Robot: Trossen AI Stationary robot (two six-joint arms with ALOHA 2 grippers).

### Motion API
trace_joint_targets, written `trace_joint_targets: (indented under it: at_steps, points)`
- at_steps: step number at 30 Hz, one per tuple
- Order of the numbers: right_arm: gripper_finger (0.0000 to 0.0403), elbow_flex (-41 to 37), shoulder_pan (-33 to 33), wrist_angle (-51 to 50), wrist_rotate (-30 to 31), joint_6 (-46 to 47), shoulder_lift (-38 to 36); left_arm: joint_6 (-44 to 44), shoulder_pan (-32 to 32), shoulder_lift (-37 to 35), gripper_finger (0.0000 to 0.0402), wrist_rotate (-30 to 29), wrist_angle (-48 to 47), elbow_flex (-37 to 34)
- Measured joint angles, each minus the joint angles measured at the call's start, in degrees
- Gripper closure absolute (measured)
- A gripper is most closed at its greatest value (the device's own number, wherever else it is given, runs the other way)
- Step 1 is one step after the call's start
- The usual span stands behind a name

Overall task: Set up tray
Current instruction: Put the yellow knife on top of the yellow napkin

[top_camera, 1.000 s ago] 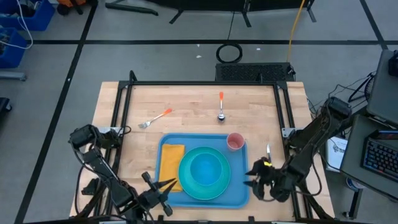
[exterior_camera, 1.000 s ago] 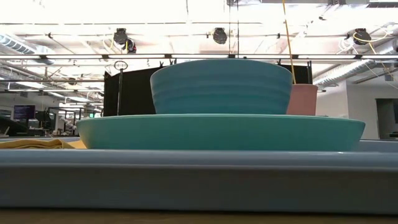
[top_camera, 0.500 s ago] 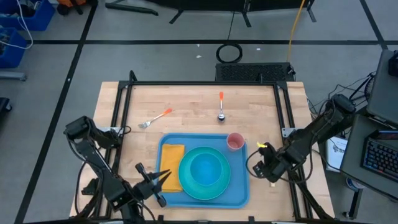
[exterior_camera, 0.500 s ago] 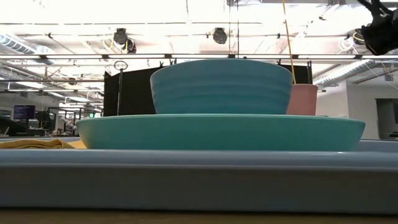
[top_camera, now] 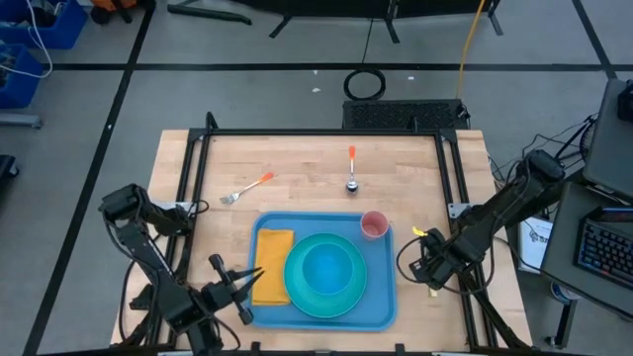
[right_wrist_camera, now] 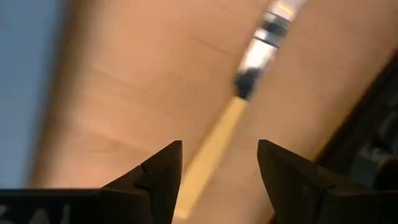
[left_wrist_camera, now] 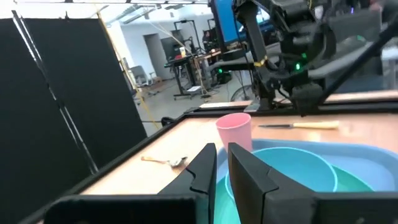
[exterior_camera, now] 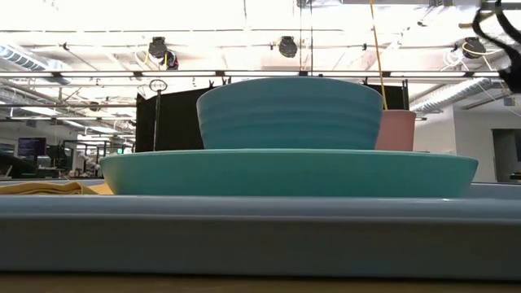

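Already well along, by the look of it: large flat blue plastic tray (top_camera: 324, 314) with raised rim, lying at the near middle of the wooden table (top_camera: 297, 163), loaded with a round teal plate (top_camera: 293, 292), a teal bowl (top_camera: 326, 271) on top, a folded yellow-orange napkin (top_camera: 273, 259) at its left side and a small pink cup (top_camera: 374, 224) in its far right corner. Cutlery still off the tray: an orange-handled fork (top_camera: 247, 188) and an orange-handled spoon (top_camera: 351, 168) farther up the table, a yellow-handled knife (right_wrist_camera: 249, 99) on bare wood just right of the tray. Right gripper (top_camera: 427, 267) above that knife, jaws about half open with the handle between them, nothing pinched yet. Left gripper (top_camera: 237, 285) at the tray's near-left edge beside the napkin, fingers (left_wrist_camera: 245, 174) nearly together, empty. Step in hand probably the knife pickup; next move likely calls for lowering squarely over the handle, closing, then carrying it onto the tray.
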Motion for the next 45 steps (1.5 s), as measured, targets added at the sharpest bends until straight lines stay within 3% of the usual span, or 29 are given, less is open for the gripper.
trace_joint_targets:
  at_steps: [8,23,30,39,45]
  points:
    - [0.0206,-7.20,0.44,11.30,-1.52,0.73,0.04,-12.25,-0.20,0.07,0.0355,-0.42,-0.45,-7.05]
    - [0.0240,-11.74,0.44,16.17,-3.01,1.65,-0.11,-12.63,0.10,0.04,0.0355,-0.46,-0.34,-7.09]
    - [0.0279,-11.85,0.46,16.11,-2.91,1.47,-0.07,-12.91,0.15,0.04,0.0355,-0.40,-0.34,-7.09]
    - [0.0365,-11.88,0.46,16.27,-2.54,-0.16,-0.05,-12.95,0.15,0.04,0.0355,-0.36,-0.94,-7.09]
    - [0.0370,-11.92,0.48,16.33,-1.46,-0.49,-0.05,-13.07,0.25,0.04,0.0355,-0.34,-1.58,-7.09]
